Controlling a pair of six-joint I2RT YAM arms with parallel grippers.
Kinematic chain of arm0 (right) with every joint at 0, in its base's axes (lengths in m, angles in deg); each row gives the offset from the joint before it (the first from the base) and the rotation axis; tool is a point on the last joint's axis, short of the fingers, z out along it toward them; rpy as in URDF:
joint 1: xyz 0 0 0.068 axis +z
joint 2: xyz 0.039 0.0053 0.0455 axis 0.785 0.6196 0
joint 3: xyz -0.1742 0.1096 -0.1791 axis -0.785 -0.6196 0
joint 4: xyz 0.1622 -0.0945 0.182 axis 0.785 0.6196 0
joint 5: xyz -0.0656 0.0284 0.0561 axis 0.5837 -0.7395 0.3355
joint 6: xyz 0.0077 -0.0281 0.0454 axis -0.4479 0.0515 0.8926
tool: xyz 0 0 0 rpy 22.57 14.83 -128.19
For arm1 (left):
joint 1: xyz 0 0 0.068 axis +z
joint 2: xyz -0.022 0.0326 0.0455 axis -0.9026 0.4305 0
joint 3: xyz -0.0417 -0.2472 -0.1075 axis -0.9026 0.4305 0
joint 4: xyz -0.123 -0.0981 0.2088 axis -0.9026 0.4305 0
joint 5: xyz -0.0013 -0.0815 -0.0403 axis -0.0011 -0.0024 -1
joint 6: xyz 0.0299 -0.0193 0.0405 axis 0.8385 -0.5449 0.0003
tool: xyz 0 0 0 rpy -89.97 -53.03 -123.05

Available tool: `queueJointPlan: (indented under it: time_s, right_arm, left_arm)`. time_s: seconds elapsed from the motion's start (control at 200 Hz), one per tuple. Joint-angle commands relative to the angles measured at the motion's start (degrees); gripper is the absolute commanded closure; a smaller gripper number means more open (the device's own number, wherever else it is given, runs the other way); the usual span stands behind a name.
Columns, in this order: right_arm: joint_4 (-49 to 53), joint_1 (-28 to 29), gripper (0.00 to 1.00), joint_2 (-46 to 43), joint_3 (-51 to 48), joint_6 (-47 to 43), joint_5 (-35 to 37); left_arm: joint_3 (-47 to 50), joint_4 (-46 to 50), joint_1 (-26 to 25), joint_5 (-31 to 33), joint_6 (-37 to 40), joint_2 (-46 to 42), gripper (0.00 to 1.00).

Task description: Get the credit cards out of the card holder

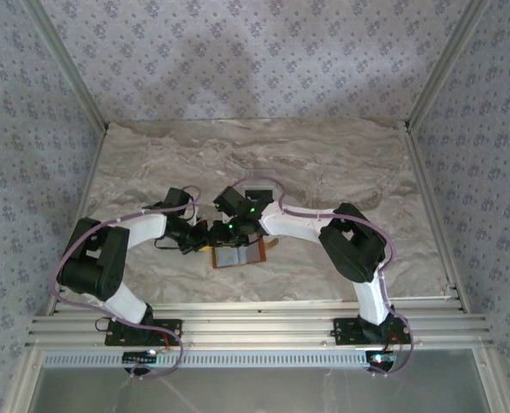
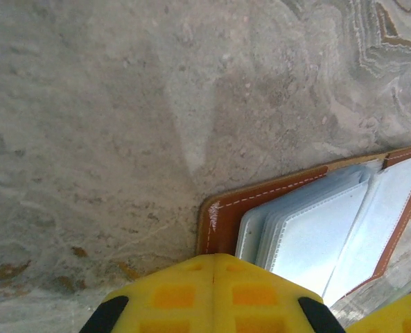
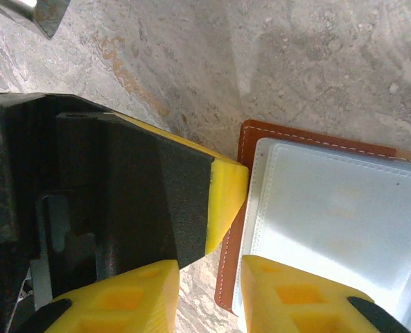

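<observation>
On your marbled worktop [image 1: 323,163] the brown card holder [image 1: 240,255] lies open and flat near the middle, a little toward the near edge, with its cloudy clear sleeves [image 3: 330,201] facing up. Your left claw [image 2: 214,291] is pressed together with nothing between its yellow pads, and its tip touches the holder's stitched edge close to a corner. Your right claw [image 3: 208,298] is spread just beside it, one finger above the sleeves and the other above bare stone, the holder's edge showing in the gap.
</observation>
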Motion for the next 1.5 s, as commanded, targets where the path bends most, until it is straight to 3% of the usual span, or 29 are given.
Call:
queueJointPlan:
  time_s: [0.0,0.715,1.319,1.494]
  right_arm:
    - [-1.21,0.10,0.68,2.50,-1.61,1.17,-1.10]
    - [-8.04,2.82,0.73,-3.41,-8.29,1.04,-1.36]
    - [-2.14,-0.11,0.72,-1.41,-10.06,0.81,0.67]
    - [3.69,0.26,0.70,-1.95,-8.41,-0.11,5.57]
  left_arm:
    - [-0.02,3.17,-0.32,4.86,1.85,2.64,1.00]
    - [-1.62,5.84,-0.28,7.41,3.32,4.57,1.00]
    - [-2.56,7.56,-0.28,8.69,4.64,5.20,1.00]
    - [-2.66,7.60,-0.28,8.64,4.62,5.28,1.00]
